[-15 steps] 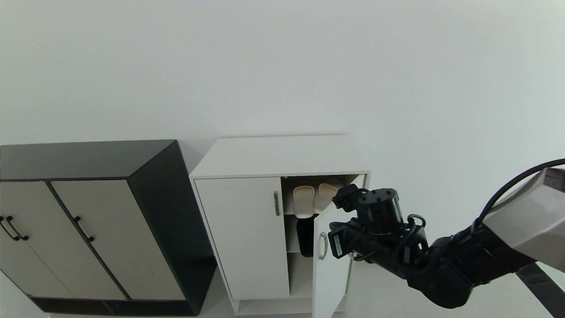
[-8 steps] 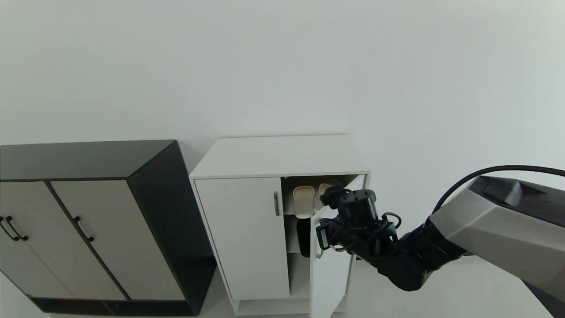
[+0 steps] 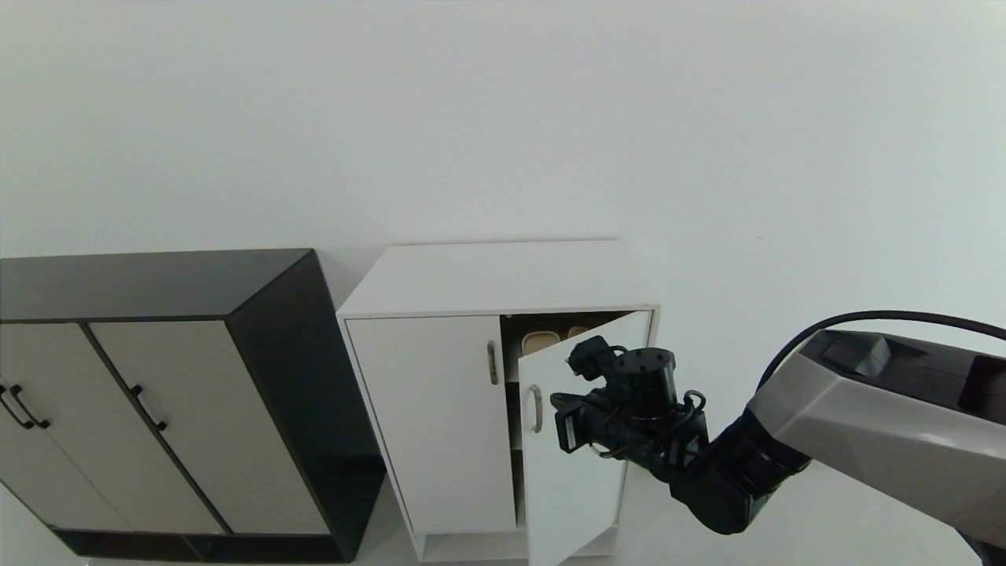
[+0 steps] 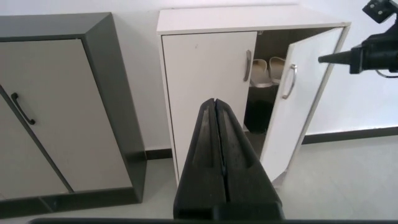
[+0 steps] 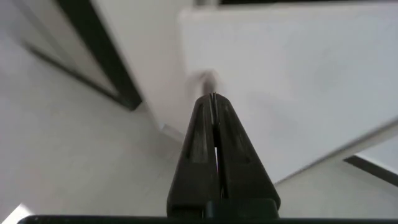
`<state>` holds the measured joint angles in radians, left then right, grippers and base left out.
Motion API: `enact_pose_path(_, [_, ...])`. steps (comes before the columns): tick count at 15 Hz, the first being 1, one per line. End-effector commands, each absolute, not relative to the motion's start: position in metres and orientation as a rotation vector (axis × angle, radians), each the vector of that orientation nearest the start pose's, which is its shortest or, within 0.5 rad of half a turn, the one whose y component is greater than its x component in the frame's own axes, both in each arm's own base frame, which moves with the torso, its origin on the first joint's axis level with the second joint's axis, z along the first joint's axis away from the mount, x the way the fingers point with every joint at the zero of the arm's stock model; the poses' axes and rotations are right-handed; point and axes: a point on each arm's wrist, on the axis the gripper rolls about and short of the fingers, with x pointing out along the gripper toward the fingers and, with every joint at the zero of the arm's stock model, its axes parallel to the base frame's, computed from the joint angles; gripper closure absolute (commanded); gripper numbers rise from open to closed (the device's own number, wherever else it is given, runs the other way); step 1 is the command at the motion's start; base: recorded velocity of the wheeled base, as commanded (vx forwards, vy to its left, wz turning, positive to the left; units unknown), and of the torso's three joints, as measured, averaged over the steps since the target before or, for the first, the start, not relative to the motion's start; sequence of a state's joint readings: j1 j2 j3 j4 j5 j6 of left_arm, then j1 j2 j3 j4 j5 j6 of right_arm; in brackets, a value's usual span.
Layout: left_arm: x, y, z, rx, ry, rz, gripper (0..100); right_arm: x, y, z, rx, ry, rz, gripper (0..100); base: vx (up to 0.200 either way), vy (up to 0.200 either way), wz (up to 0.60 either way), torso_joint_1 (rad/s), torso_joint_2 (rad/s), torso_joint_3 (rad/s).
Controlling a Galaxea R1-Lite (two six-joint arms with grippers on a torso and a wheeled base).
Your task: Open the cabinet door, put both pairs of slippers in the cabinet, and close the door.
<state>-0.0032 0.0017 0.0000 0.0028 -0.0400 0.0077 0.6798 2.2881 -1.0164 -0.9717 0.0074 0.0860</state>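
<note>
Right tool (image 5: 213, 96): pressed together, holding nothing — tip close to the door (image 3: 574, 479) face.
Push: steady, just beside the handle (image 3: 535, 408), until flush.

Closed left gripper (image 4: 215, 104) faces the ajar cabinet door (image 4: 305, 93).

1. Plain white boxy two-door wooden cabinet (image 3: 495, 275), unpatterned, with dull silver loop handles (image 3: 535, 408).
2. Pale cream pair of slippers (image 4: 268, 64) inside, above a black shape (image 4: 257, 113).
3. Glossy black-framed low cabinet (image 3: 291, 354) with flat grey doors (image 3: 157, 424) and black bar handles (image 3: 148, 407).
4. Matte black left gripper (image 4: 214, 102) and right gripper (image 5: 213, 98).
5. Unmarked off-white wall (image 3: 503, 118).
</note>
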Motion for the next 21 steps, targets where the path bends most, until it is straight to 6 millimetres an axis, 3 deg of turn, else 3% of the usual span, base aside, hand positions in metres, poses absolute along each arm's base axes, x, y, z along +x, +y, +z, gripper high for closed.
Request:
enact_pose_path(1, [-0.023, -0.001, 0.075, 0.008, 0.004, -0.043, 100, 0.324, 0.249, 0.052, -0.008, 0.322, 0.69, 100, 0.2, 0.0, 0.0, 0.002, 0.0, 0.007])
enact_pose_path(8, [-0.023, -0.001, 0.075, 0.008, 0.004, -0.043, 100, 0.328, 0.244, 0.046, -0.008, 0.336, 0.681, 100, 0.2, 0.0, 0.0, 0.002, 0.0, 0.001])
enact_pose_path(15, [-0.023, -0.001, 0.075, 0.008, 0.004, -0.043, 100, 0.331, 0.245, 0.044, -0.007, 0.335, 0.683, 100, 0.0, 0.0, 0.0, 0.0, 0.0, 0.0])
enact_pose_path(21, [-0.023, -0.001, 0.075, 0.008, 0.004, -0.043, 100, 0.354, 0.248, 0.042, 0.009, 0.294, 0.659, 100, 0.0, 0.0, 0.0, 0.0, 0.0, 0.0])
